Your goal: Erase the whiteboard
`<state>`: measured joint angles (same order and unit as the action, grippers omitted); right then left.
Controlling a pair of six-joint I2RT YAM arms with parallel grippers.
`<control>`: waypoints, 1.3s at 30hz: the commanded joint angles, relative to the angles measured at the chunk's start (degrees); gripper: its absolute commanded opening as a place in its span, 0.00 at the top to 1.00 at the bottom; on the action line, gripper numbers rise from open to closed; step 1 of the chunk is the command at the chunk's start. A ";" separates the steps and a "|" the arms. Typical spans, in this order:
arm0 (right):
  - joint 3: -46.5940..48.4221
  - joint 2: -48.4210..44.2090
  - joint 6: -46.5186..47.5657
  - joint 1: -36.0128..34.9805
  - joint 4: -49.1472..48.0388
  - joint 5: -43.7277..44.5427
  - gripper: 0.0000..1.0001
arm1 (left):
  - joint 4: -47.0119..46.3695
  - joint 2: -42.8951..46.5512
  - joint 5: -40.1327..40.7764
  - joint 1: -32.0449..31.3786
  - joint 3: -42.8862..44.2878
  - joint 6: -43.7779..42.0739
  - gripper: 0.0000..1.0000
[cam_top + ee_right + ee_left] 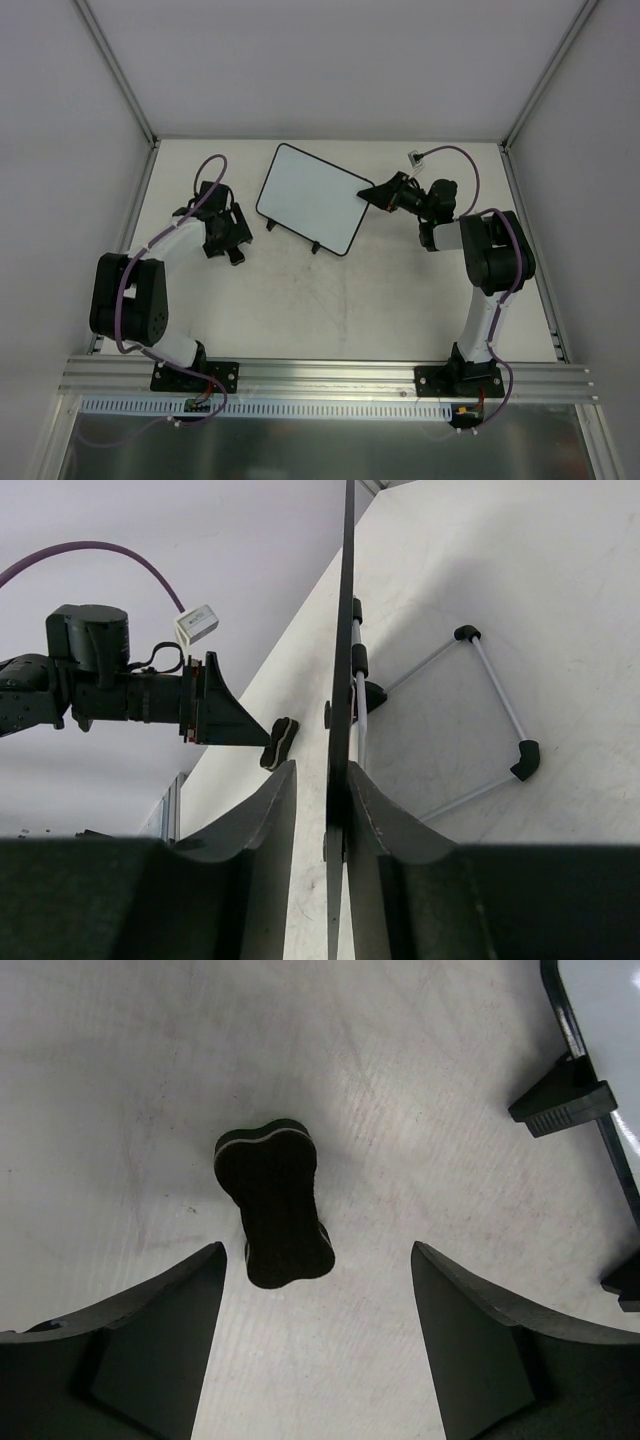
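Observation:
The whiteboard [310,198] stands propped at an angle at the table's back centre; its face looks plain white. In the right wrist view I see it edge-on [346,630]. My right gripper [383,193] straddles its right edge [322,768]; one finger [385,820] touches the board and a gap shows at the other. A black bone-shaped eraser [275,1203] lies on the table just ahead of my left gripper [317,1250], whose jaws are wide open and empty. The left gripper [232,248] sits left of the board, and it also shows in the right wrist view [215,705] with the eraser [280,742] at its tip.
The board's black feet [560,1100] stand at the right of the left wrist view. A wire stand [490,710] props the board from behind. Metal frame posts and white walls enclose the table [330,300].

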<state>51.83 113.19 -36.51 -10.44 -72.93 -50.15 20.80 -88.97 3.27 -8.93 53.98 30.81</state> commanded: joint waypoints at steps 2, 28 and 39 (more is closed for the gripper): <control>0.64 -3.85 -0.14 -0.55 -14.79 -1.27 0.69 | -2.60 7.30 -0.37 0.23 -2.29 1.45 0.26; 0.37 -1.13 -0.05 2.70 -14.79 -0.12 0.51 | -4.18 21.47 -3.09 0.23 -6.25 1.80 0.23; 0.37 -0.33 0.04 4.81 -14.79 0.41 0.46 | -4.54 22.52 -3.09 0.23 -6.34 1.89 0.23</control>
<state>51.83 113.21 -36.93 -7.25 -73.60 -50.19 17.67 -68.53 0.51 -8.93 48.03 32.18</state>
